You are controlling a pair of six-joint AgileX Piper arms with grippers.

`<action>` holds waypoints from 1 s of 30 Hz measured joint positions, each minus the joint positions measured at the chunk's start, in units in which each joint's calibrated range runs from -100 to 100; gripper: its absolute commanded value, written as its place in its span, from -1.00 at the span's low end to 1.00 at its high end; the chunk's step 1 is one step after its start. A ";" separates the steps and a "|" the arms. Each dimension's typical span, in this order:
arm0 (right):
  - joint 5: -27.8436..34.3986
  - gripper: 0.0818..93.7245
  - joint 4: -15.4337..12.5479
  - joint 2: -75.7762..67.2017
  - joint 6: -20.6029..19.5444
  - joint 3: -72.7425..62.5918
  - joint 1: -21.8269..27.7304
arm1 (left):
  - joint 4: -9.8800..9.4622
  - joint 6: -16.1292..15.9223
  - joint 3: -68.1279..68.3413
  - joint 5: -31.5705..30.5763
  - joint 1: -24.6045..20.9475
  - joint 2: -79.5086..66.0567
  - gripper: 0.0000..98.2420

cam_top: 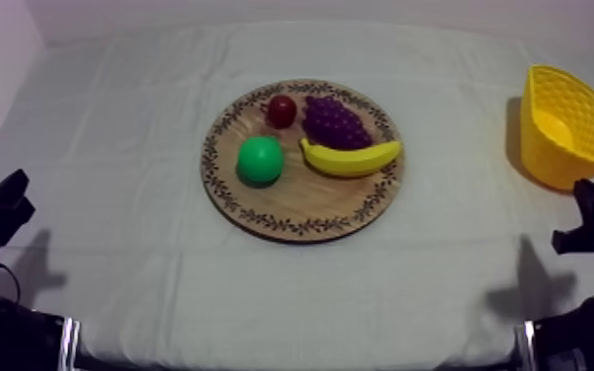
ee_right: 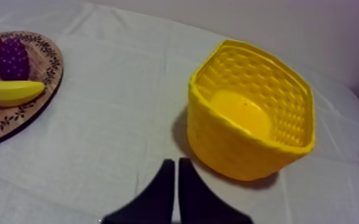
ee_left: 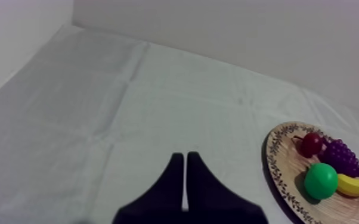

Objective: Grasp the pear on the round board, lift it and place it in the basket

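The green pear (cam_top: 259, 160) lies on the left part of the round wooden board (cam_top: 301, 204) in the middle of the table. From the left wrist view the pear (ee_left: 321, 180) sits on the board (ee_left: 279, 156), far off to the side of my left gripper (ee_left: 185, 156), whose fingers lie together as a narrow wedge. The yellow basket (cam_top: 548, 148) stands at the table's right, empty inside. My right gripper (ee_right: 174, 162) is shut on nothing, just short of the basket (ee_right: 235, 149). In the top view my left gripper (cam_top: 10, 194) and right gripper (cam_top: 589, 212) rest low at their sides.
On the board with the pear are a small red fruit (cam_top: 281, 111), a bunch of purple grapes (cam_top: 335, 122) and a banana (cam_top: 350, 158). Grey-white cloth covers the table, with open cloth between board and basket.
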 measured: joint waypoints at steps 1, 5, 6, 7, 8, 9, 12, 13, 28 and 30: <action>0.00 -0.99 0.00 0.00 0.00 0.00 0.00 | 0.00 0.00 0.00 0.00 0.00 0.00 -1.00; 0.00 -0.99 -0.05 0.00 -0.69 0.00 -0.64 | 0.00 0.00 0.00 0.00 0.00 0.00 -1.00; 0.00 -0.99 -0.05 0.00 -1.00 0.00 -0.64 | 0.00 0.00 0.00 0.00 0.00 0.00 -1.00; 0.00 -0.99 -0.05 0.00 -1.50 0.00 -0.64 | 0.00 0.00 0.00 0.00 0.00 0.00 -1.00; 0.00 -0.99 -0.05 0.00 -1.99 0.00 -0.64 | 0.00 0.00 0.00 0.00 0.00 0.00 -1.00; 0.00 -0.99 -0.05 0.00 -2.33 0.00 -0.64 | 0.00 0.00 0.00 0.00 0.00 0.00 -1.00; 0.00 -0.99 -0.05 0.00 -3.60 0.00 -0.80 | 0.00 0.00 0.00 0.00 0.00 0.00 -1.00; 0.00 -0.99 -0.05 0.00 -3.89 0.00 -0.94 | 0.00 0.00 0.00 0.00 0.00 0.00 -1.00; 0.75 -0.99 -0.46 0.59 -6.62 -0.99 -2.67 | 0.00 0.00 0.00 0.00 0.00 0.00 -1.00; 0.94 -0.99 -0.58 1.80 -6.65 -2.74 -2.71 | 0.00 0.00 0.00 0.00 0.00 0.00 -1.00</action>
